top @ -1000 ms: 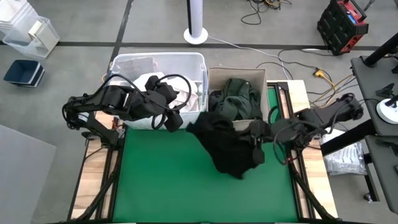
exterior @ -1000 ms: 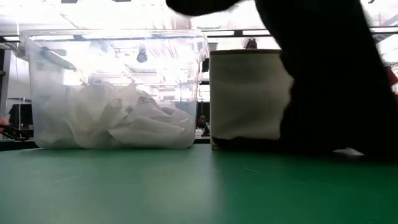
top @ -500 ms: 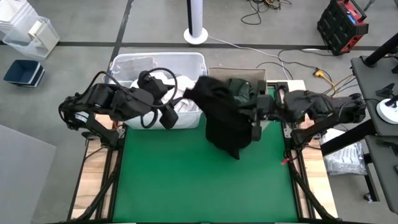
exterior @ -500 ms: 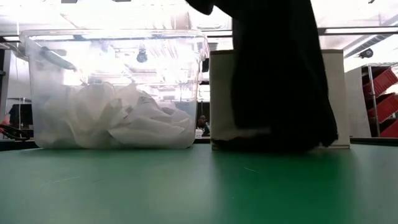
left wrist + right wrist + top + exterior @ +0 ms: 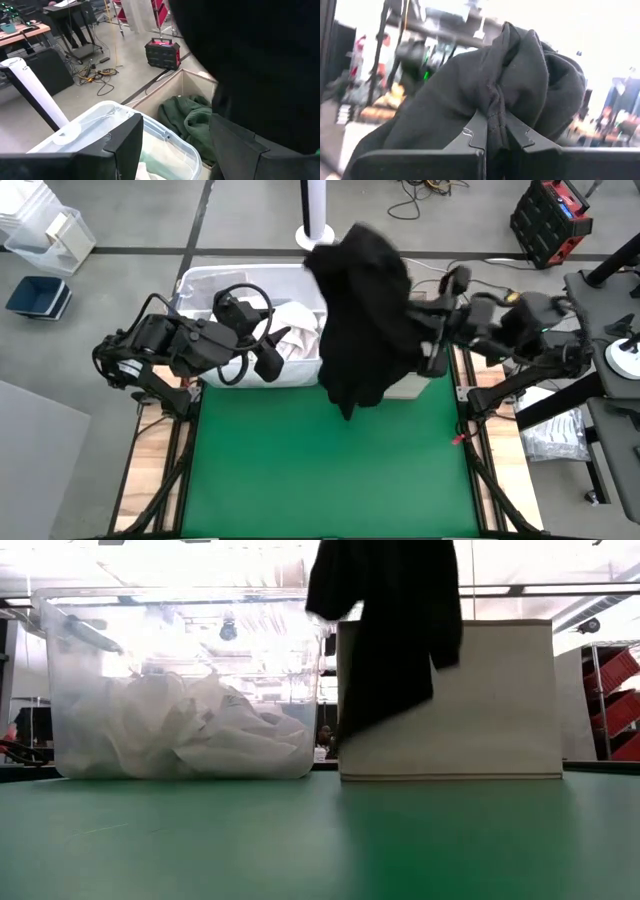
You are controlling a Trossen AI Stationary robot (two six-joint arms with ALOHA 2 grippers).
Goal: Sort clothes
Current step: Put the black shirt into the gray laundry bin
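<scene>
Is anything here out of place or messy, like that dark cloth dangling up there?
Only that: the black fabric garment hangs in the air, pinched in the right gripper, above the beige fabric bin rather than in it. White clothes lie in the clear plastic tub. Nothing looks spilled or damaged.

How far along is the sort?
Done: white clothes lie in the clear bin, a green garment in the box. In hand: right gripper holds a black garment over the box. Left gripper is open at the bin. Left: dropping it.
</scene>
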